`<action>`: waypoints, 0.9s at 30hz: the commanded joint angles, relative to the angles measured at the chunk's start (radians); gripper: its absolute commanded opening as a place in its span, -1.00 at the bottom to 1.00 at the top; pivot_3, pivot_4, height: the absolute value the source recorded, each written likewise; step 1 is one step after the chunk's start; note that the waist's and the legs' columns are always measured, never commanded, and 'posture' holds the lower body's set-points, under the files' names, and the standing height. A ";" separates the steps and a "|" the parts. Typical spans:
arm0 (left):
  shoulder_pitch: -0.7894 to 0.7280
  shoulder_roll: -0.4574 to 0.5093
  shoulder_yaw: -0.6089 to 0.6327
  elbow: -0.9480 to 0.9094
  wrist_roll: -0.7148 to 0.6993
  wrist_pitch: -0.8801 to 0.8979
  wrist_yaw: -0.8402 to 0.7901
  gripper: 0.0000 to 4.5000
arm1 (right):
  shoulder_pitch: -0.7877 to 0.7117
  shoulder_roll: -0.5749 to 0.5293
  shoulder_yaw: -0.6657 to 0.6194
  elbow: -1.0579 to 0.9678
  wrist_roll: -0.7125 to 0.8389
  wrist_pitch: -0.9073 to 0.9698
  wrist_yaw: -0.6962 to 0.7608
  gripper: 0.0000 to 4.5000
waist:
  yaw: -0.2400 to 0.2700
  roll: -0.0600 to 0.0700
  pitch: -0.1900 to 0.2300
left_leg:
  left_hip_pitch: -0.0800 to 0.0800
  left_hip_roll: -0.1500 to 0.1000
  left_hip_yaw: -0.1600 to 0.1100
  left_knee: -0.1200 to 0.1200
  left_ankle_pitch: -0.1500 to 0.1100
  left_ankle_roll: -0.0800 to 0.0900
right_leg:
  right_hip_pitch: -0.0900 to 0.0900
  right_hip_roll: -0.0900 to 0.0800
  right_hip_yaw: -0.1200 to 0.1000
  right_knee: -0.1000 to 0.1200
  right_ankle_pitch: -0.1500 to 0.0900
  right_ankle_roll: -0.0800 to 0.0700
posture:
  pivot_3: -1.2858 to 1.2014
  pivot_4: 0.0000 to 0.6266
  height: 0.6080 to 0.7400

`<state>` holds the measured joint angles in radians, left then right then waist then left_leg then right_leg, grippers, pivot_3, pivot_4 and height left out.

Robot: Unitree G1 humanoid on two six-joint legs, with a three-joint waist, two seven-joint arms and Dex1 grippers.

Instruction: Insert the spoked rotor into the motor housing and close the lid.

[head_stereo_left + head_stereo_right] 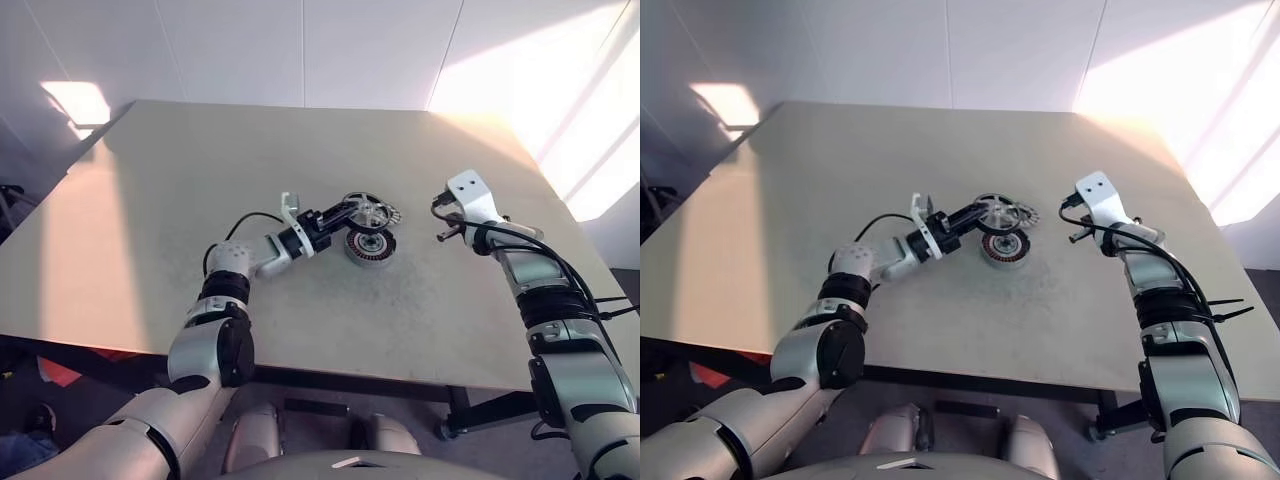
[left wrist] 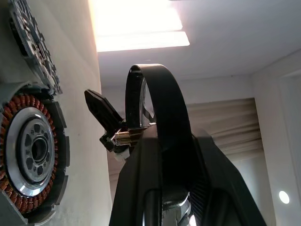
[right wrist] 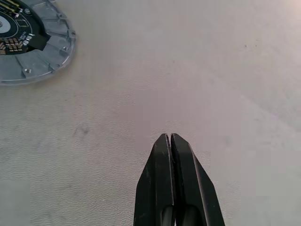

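Note:
My left gripper (image 1: 350, 213) is shut on the rim of the spoked rotor (image 1: 368, 211), a thin black-rimmed wheel held tilted just above the table. In the left wrist view the rotor (image 2: 157, 101) stands edge-on between the fingers. Right below it the motor housing (image 1: 369, 247) sits on the table, dark with copper windings (image 2: 11, 125) and a pale centre. The lid (image 3: 33, 52), a flat grey disc with a dark centre, lies just behind the housing. My right gripper (image 3: 170, 141) is shut and empty, hovering over bare table to the right of the parts.
The parts lie near the middle of a large beige table (image 1: 180, 170). Bright sunlight falls across its far right corner and the wall behind. The table's near edge runs beneath my arms.

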<state>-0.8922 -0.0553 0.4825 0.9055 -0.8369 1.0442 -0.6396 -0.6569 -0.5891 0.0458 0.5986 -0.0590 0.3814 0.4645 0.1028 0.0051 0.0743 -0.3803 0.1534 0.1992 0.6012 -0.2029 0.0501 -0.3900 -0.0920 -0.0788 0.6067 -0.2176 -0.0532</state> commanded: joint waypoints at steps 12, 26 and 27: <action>-0.129 -0.033 -0.022 0.248 0.128 -0.197 -0.051 -0.83 | 0.035 -0.024 -0.061 -0.117 0.002 0.043 -0.033 -1.00 | 0.013 0.000 0.000 | -0.001 0.000 0.000 0.001 -0.001 0.001 | 0.000 0.000 0.000 0.000 0.000 0.000 | 0.03 -1.00 1.00; -0.151 -0.046 -0.008 0.307 0.189 -0.272 0.017 -0.83 | 0.019 -0.010 -0.054 -0.165 0.009 0.058 -0.027 -1.00 | 0.027 0.000 0.000 | -0.001 0.000 0.000 0.002 -0.001 0.001 | 0.000 0.000 -0.001 0.000 0.000 0.000 | 0.03 -1.00 1.00; -0.151 -0.047 -0.007 0.308 0.192 -0.272 0.016 -0.83 | 0.017 -0.009 -0.053 -0.167 0.009 0.058 -0.026 -1.00 | 0.027 0.000 0.000 | -0.001 0.000 0.000 0.002 -0.001 0.001 | 0.000 0.000 -0.001 0.000 0.000 0.000 | 0.03 -1.00 1.00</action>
<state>-1.0150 -0.0987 0.4753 1.2150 -0.6491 0.7797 -0.6243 -0.6108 -0.5948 0.0110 0.4856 -0.0555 0.4413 0.4393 0.1301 0.0055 0.0745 -0.3811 0.1535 0.1992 0.6028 -0.2036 0.0512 -0.3897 -0.0924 -0.0794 0.6066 -0.2176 -0.0531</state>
